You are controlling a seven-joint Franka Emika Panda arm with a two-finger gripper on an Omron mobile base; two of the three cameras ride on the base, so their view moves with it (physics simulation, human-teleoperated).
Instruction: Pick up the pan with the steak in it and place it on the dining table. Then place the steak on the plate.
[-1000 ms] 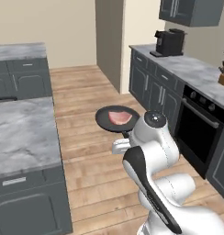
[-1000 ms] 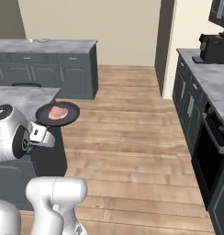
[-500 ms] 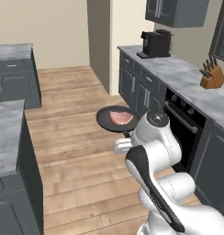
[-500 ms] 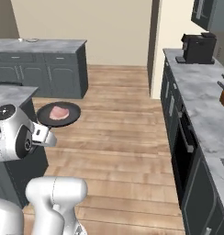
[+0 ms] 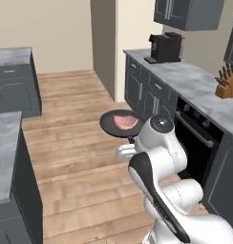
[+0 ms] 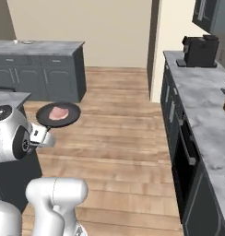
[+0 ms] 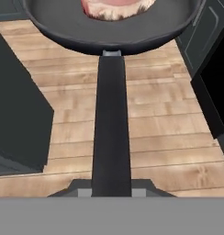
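The pan (image 5: 119, 124) is a small, shallow, round black one, held level in the air above the wooden floor, its long thin handle (image 7: 111, 133) running toward six o'clock in the hand view. The steak (image 5: 124, 121), a flat pinkish-red slab with a paler edge, lies inside the pan, near its middle.

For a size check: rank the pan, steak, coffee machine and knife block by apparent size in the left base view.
1. pan
2. coffee machine, though it stands farther off, so this ranking is unsure
3. knife block
4. steak.
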